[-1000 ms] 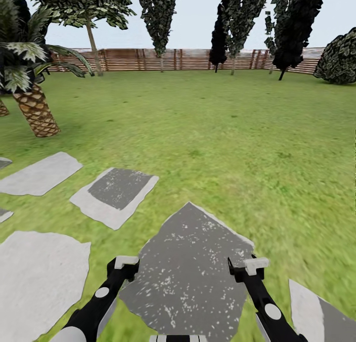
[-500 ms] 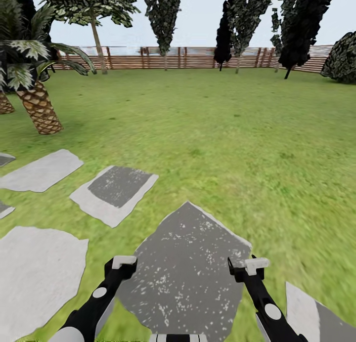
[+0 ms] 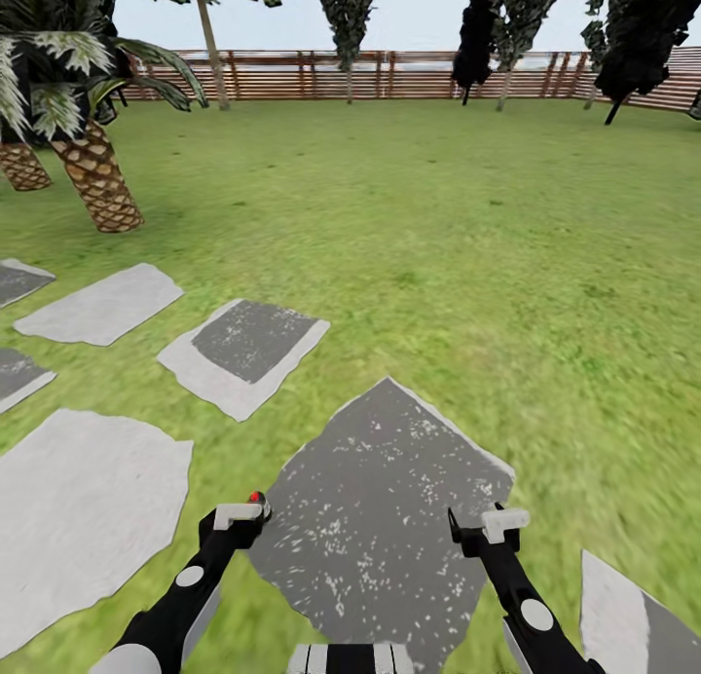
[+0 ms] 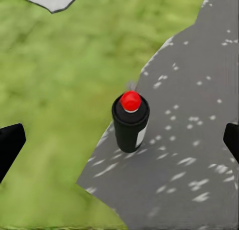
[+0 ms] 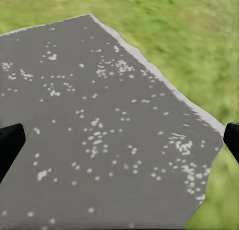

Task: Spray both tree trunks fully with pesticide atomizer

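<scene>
Centred in the left wrist frame, the atomizer stands upright on the paving stone, between the left gripper's wide-apart jaws, untouched.

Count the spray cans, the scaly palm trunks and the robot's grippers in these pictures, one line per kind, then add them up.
Black spray can with a red cap, standing at the edge of a dark stone slab: 1
Scaly brown palm trunks: 2
Grippers, the left gripper and the right gripper: 2
Total: 5
</scene>
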Available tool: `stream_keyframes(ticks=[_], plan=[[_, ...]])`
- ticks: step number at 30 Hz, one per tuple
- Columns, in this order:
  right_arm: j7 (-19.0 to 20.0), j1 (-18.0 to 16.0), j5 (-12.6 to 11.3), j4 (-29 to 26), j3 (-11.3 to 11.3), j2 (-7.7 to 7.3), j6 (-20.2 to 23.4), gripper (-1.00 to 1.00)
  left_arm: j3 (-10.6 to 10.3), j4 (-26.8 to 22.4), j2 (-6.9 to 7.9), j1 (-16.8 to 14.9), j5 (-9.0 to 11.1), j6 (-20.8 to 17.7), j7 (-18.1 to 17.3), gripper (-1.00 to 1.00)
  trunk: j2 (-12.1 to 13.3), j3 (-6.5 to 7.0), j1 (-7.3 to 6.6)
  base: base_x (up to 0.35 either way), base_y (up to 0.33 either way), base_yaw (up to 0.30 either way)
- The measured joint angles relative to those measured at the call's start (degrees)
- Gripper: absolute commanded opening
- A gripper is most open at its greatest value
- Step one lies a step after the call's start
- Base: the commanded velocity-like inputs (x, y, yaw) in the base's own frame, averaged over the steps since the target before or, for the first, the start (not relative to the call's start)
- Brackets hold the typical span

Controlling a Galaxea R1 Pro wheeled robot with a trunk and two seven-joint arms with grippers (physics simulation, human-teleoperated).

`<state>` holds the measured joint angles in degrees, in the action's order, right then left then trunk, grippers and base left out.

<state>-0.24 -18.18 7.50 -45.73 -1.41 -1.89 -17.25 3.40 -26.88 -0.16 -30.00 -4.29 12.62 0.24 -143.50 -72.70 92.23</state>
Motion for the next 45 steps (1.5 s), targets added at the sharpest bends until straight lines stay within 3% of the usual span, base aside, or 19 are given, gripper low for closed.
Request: stream_keyframes(ticks=[11,20,23,28,45], plan=[[0.0,0.0,0.0,0.0,-0.1,0.02,0.0,1.0,0.1,-0.1,0.01,0.0,0.0,0.0,0.0,1.0,-0.1,-3.25,0.28,0.0,0.0,0.132],[0.0,0.0,-0.1,-0.1,-0.1,0.2,0.1,1.0,-0.1,-0.1,-0.04,-0.1,-0.2,0.1,-0.1,1.0,-0.3,-6.01,0.51,0.0,0.0,-0.077],[0.0,0.0,-0.1,-0.1,-0.1,0.38,0.0,1.0,-0.2,-0.2,-0.07,-0.2,-0.4,0.1,-0.1,1.0,-0.3,-6.74,0.59,0.0,0.0,-0.021],[0.0,0.0,-0.1,-0.2,0.0,0.46,0.0,1.0,-0.5,-0.2,-0.15,-0.2,-0.5,0.4,-0.2,1.0,-0.3,-6.77,0.59,0.0,0.0,-0.004],[0.0,0.0,-0.1,0.0,0.0,0.54,0.0,1.0,-0.6,-0.2,-0.23,-0.2,-0.5,1.2,-0.2,1.0,-0.5,-11.61,1.0,0.0,0.0,-0.09]])
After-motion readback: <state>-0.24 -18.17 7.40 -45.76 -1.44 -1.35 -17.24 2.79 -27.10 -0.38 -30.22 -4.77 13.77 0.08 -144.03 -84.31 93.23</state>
